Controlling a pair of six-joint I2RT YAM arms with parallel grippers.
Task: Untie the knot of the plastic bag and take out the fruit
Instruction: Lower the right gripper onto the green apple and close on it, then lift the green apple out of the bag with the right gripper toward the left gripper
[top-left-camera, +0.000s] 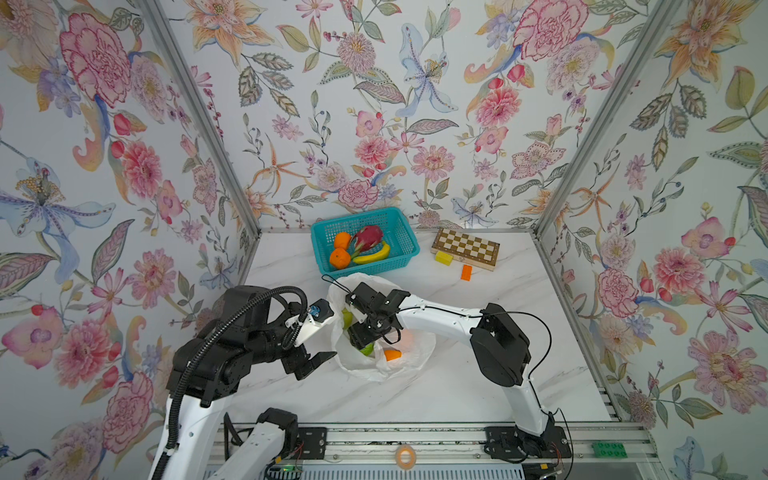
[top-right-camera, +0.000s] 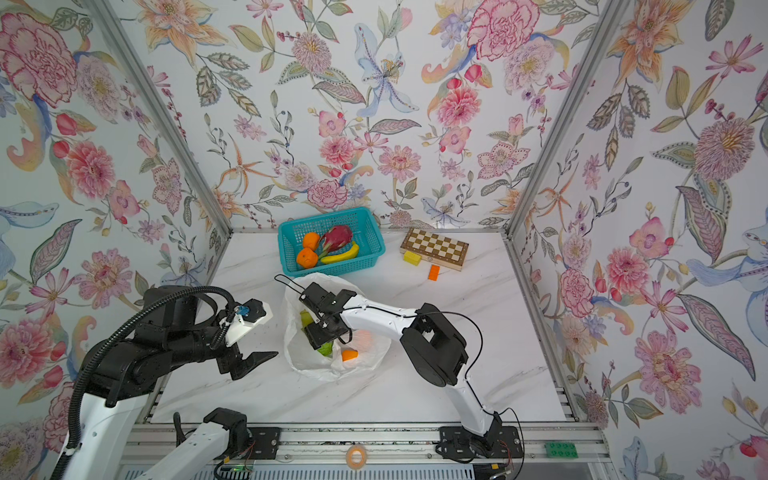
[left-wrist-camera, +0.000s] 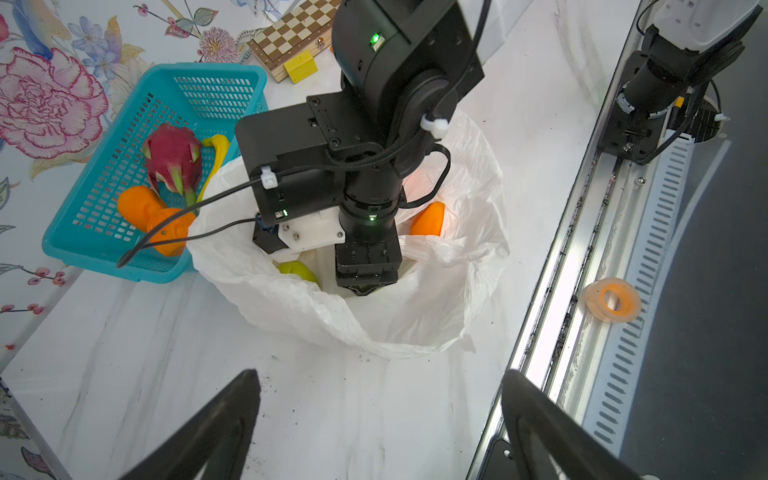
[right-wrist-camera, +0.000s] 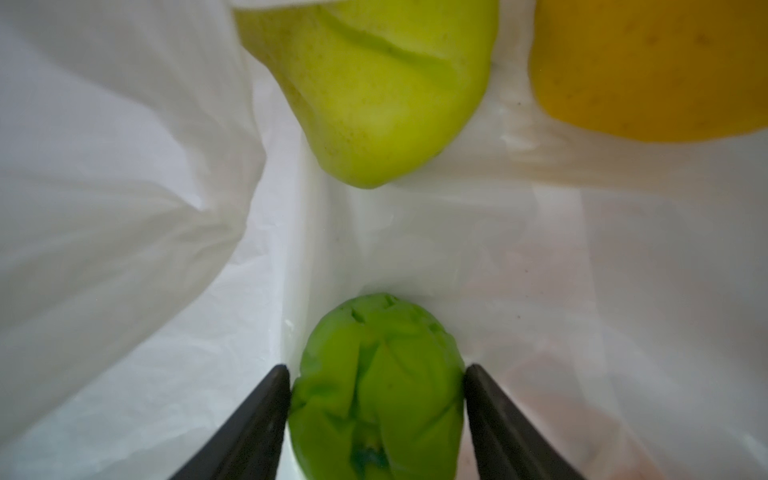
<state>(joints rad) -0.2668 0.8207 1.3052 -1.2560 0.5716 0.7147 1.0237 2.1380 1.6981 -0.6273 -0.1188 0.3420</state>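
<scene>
Fruit removal is in hand: the plastic bag lies open beside the teal basket, with the right gripper inside it closing on a green fruit. The left gripper hangs alongside, jaws apart. The next move calls for a lift clear of the film without snagging it.

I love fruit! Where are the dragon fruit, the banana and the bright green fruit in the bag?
dragon fruit (top-left-camera: 365, 237): in a top view, on its red middle.
banana (top-left-camera: 374, 256): in a top view, on its yellow curve.
green fruit (right-wrist-camera: 376, 386): in the right wrist view, on its bumpy middle.
</scene>
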